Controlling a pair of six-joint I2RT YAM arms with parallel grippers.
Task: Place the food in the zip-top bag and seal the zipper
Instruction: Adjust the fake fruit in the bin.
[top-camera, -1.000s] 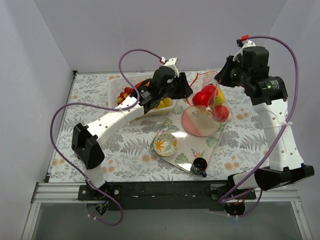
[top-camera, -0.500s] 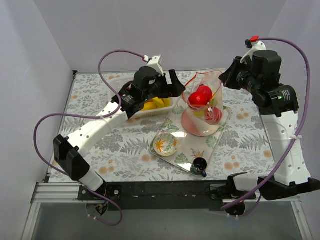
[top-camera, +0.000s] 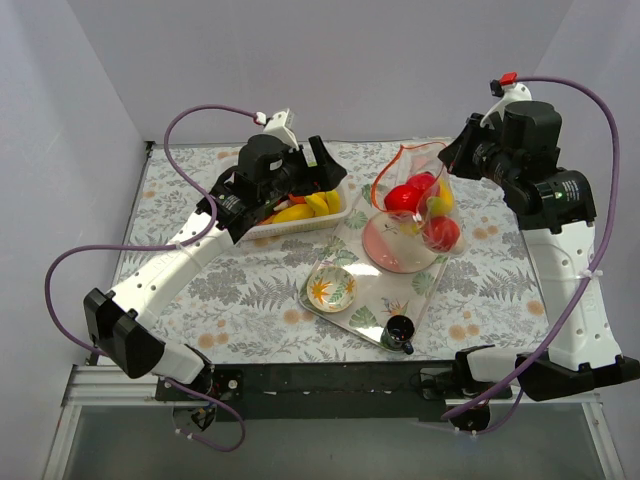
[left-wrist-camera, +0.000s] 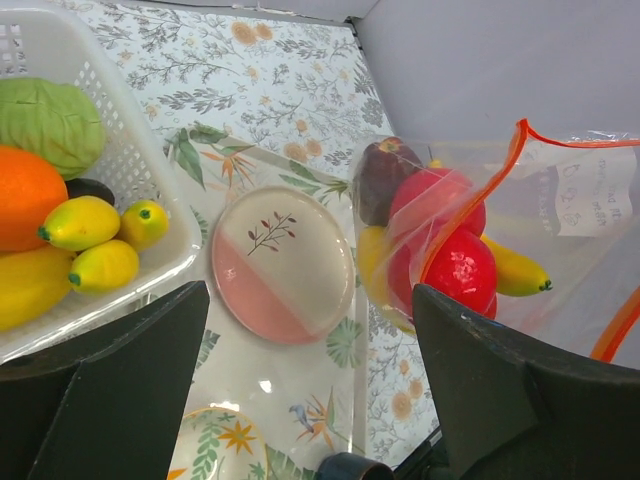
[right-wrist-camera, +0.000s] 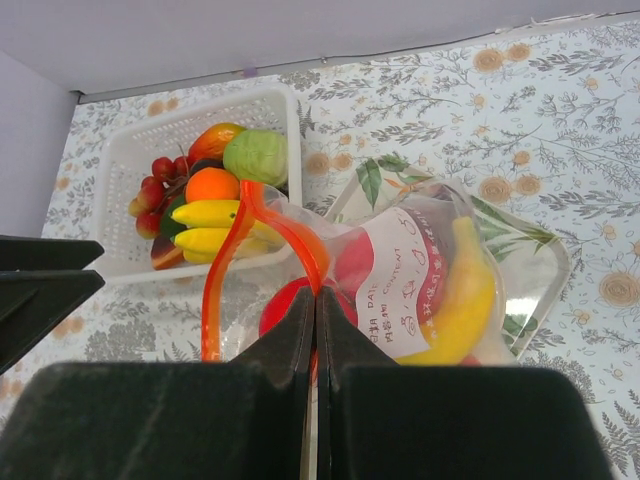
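In the right claw (right-wrist-camera: 316, 302), the zipper (right-wrist-camera: 210, 300).

The table (top-camera: 250, 290) wears a pale cloth printed with grey-green ferns and small orange flowers. The basket (left-wrist-camera: 125, 140) is white. In it lie a green piece (left-wrist-camera: 50, 125), an orange (left-wrist-camera: 25, 195), yellow pieces (left-wrist-camera: 85, 222) and dark red cherries (right-wrist-camera: 158, 190). The bag (left-wrist-camera: 590, 290) is clear, its zipper (left-wrist-camera: 472, 202) red-orange and its label (right-wrist-camera: 400, 290) white. Inside are glossy red apples (left-wrist-camera: 460, 265), a yellow banana (right-wrist-camera: 465, 290) and a dark maroon piece (left-wrist-camera: 385, 175). The plate (left-wrist-camera: 285, 265) is half white, half pink, with a small sprig. The bowl (top-camera: 330, 287) is cream with an orange flower and green leaves. The tray (top-camera: 425, 285) is clear with green leaves. The cup (top-camera: 400, 332) is black. The left tool (left-wrist-camera: 310, 295) and right tool (right-wrist-camera: 316, 298) are black; the cables (top-camera: 80, 250) are purple.
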